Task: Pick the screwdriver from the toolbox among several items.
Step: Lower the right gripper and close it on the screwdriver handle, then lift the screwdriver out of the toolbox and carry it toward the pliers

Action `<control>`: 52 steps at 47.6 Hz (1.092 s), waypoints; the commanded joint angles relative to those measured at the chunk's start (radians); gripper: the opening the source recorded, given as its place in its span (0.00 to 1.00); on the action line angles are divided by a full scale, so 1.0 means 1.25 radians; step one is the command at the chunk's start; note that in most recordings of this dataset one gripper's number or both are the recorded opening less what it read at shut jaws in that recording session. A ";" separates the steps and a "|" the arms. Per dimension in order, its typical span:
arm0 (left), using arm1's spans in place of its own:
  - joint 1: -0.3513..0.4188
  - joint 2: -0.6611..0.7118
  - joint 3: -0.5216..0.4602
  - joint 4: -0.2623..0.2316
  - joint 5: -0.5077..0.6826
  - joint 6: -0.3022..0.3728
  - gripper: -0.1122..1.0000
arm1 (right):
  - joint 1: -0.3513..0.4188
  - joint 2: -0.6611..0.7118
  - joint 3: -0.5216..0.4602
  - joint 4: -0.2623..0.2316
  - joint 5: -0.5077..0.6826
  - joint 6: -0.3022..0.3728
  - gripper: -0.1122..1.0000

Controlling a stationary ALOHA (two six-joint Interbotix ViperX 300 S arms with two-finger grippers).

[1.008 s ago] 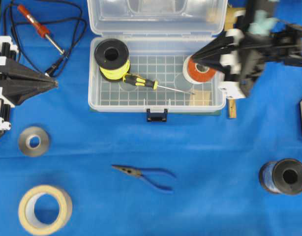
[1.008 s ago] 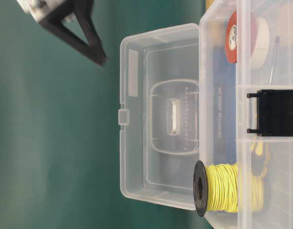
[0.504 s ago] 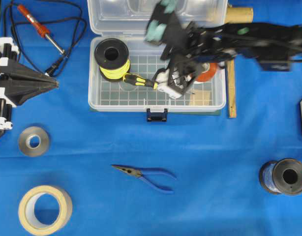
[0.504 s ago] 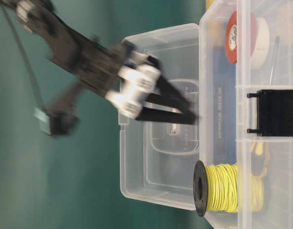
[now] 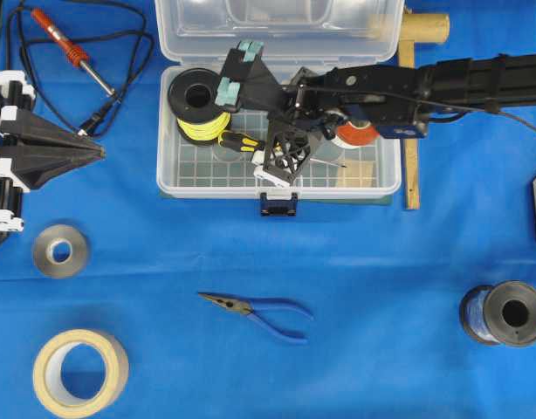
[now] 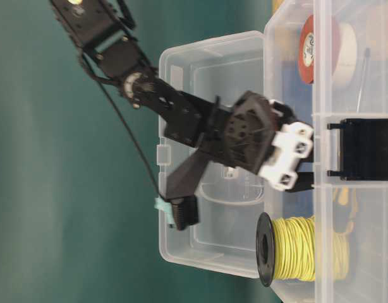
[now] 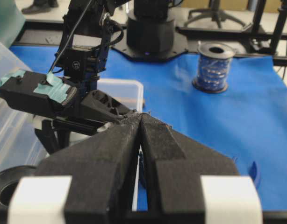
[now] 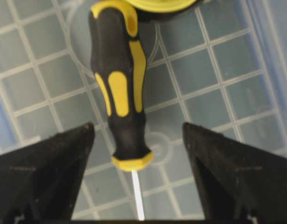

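The screwdriver (image 5: 242,142) lies flat on the grid floor of the clear toolbox (image 5: 167,175), its black-and-yellow handle (image 8: 118,88) against the yellow wire spool (image 5: 196,100). My right gripper (image 5: 283,161) hangs open just above it. In the right wrist view the gripper (image 8: 139,130) has one finger on each side of the handle's collar end, and neither touches it. The thin shaft runs back under the wrist. An orange-red tape roll (image 5: 360,133) and a wooden block (image 5: 357,173) sit at the box's right end. My left gripper (image 5: 99,150) rests shut and empty on the far left.
A soldering iron (image 5: 67,48) with a black cord lies at the back left. Blue-handled pliers (image 5: 259,312) lie at front centre. A grey roll (image 5: 60,250) and a masking tape roll (image 5: 80,371) are front left, and a blue wire spool (image 5: 504,314) front right. The toolbox lid (image 6: 206,82) stands open behind.
My right gripper has swung from the toolbox's right end leftward over the screwdriver, dropped into the box and gone from shut to open. The left arm has stayed put.
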 commanded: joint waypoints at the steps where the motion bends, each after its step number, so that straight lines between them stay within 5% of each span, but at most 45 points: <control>1: 0.001 0.005 -0.006 0.000 -0.004 0.001 0.10 | -0.002 -0.009 -0.016 -0.005 -0.005 -0.009 0.77; 6: 0.002 0.002 -0.005 -0.001 0.000 0.001 0.10 | -0.002 -0.009 -0.016 -0.007 -0.011 -0.010 0.64; 12: 0.001 0.000 -0.005 0.000 0.005 0.001 0.10 | -0.002 -0.013 -0.018 -0.005 -0.007 -0.011 0.33; 34: 0.002 -0.002 -0.006 0.000 0.005 0.000 0.10 | 0.023 -0.239 -0.018 -0.002 0.164 0.010 0.33; 52: 0.012 -0.002 -0.006 0.000 0.005 0.000 0.10 | 0.237 -0.325 -0.018 -0.026 0.188 0.139 0.33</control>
